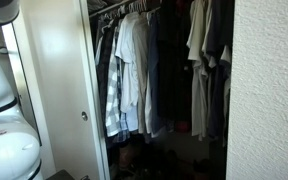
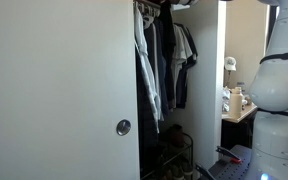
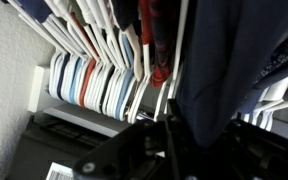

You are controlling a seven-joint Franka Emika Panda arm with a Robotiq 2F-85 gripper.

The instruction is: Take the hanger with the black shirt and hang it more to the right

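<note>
Wrist view blurs the hand (image 3: 172,140) against the black shirt (image 3: 219,75); its grip cannot be told.

Nothing to read here: no text, brand, number or sign is legible in any view. The door (image 2: 54,90) is blank, the black shirt (image 1: 172,75) shows no print, and the hangers (image 3: 99,85) in the wrist view are too blurred for any marking.
</note>
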